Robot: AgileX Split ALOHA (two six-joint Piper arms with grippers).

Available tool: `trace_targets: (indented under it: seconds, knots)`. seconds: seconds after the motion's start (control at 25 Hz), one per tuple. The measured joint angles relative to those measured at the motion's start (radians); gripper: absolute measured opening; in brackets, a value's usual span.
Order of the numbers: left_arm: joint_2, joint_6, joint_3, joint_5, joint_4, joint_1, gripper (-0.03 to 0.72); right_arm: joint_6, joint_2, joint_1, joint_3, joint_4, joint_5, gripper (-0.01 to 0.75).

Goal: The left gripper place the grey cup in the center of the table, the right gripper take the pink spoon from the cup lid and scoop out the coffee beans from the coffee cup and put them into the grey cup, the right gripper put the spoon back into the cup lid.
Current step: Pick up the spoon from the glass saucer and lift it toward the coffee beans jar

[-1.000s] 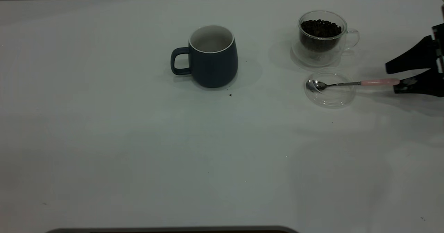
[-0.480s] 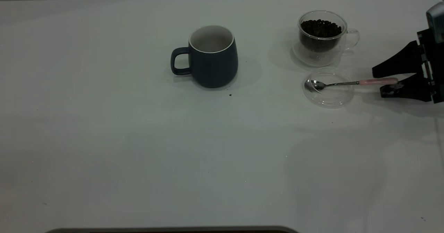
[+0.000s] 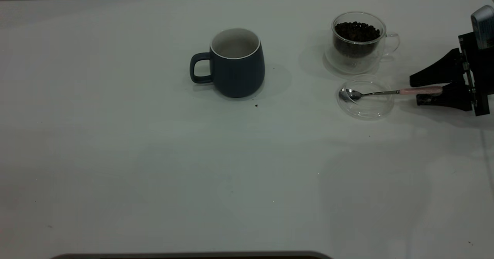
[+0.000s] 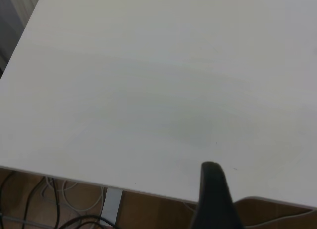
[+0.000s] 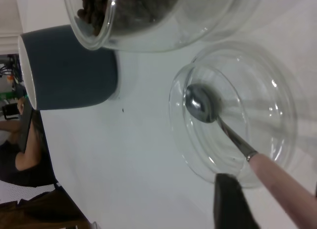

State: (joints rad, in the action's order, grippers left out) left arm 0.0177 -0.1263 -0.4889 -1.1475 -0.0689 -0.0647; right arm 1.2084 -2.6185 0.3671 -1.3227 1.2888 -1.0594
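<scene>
The grey cup stands upright near the table's middle, handle to the left; it also shows in the right wrist view. The glass coffee cup holds coffee beans at the back right. In front of it lies the clear cup lid with the pink spoon across it, bowl in the lid, pink handle pointing right. My right gripper is open, one finger on each side of the pink handle, apart from it. My left gripper hangs at the table's edge, outside the exterior view.
A stray bean lies just in front of the grey cup. The white table stretches wide to the left and front. Its edge shows in the left wrist view, with cables below. A person sits beyond the table's left side.
My right gripper has slid left along the spoon's handle and its fingers have drawn closer together around it. Cup, lid and spoon have stayed put.
</scene>
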Motion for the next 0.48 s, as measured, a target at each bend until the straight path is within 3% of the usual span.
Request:
trace_targets:
  seconds: [0.28, 0.48]
  knots:
    - [0.0, -0.001, 0.0, 0.0, 0.0, 0.0, 0.567, 0.02, 0.0, 0.0, 0.0, -0.003, -0.021, 0.104]
    - [0.0, -0.001, 0.0, 0.0, 0.0, 0.0, 0.567, 0.021, 0.005, 0.001, -0.004, -0.026, -0.03, 0.1]
